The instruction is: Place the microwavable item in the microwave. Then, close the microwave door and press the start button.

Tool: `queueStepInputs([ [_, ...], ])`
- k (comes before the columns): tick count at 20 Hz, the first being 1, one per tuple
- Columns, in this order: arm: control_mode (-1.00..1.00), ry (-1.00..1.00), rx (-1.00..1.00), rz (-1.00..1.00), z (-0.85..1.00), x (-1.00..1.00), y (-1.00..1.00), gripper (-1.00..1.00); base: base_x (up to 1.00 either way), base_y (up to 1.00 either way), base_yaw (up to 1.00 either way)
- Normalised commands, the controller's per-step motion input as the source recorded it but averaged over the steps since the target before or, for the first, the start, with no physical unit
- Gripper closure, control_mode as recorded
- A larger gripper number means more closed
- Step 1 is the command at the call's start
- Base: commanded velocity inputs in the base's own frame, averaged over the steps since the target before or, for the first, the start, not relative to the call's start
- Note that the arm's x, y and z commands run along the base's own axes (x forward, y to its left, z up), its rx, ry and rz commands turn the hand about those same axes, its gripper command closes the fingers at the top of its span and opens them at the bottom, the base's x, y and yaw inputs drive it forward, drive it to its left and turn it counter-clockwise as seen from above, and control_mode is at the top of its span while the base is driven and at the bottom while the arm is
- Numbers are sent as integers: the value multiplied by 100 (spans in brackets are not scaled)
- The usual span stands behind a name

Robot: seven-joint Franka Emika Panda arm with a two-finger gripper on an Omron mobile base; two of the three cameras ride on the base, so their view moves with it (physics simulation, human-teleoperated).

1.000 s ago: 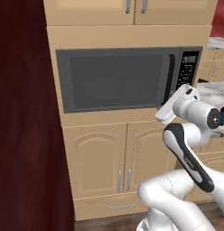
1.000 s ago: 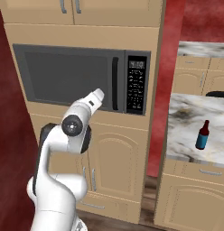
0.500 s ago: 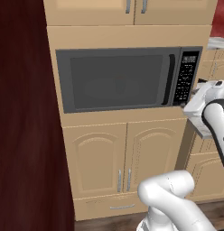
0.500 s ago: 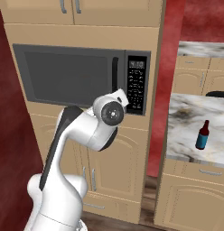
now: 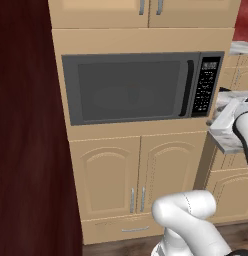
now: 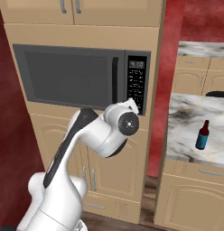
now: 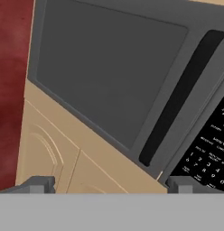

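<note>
My gripper (image 7: pixel 109 184) stands wide apart, empty, before the shut microwave door (image 7: pixel 109 67); its stiff black handle (image 7: pixel 179 97) seems best to grasp mid-length.

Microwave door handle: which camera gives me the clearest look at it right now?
The hand view: the black bar handle runs large and unobstructed beside the keypad. The left base view shows the handle whole but smaller. In the right base view it is also visible, with the arm just below.
</note>
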Motion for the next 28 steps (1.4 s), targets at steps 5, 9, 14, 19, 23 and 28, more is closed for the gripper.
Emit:
queueStepInputs([
  [5, -100, 0, 0, 2, -7, 6, -2, -100, 0, 0, 0],
  [9, -100, -2, 0, 3, -8, 3, -10, -100, 0, 0, 0],
  [14, -100, 0, 0, 0, -6, 0, -16, -100, 0, 0, 0],
  [19, -100, 0, 1, 0, -11, 0, -25, -100, 0, 0, 0],
  [23, -100, 0, 0, 0, -18, 0, -13, -100, 0, 0, 0],
  [28, -100, 0, 0, 0, -5, 1, -1, -100, 0, 0, 0],
])
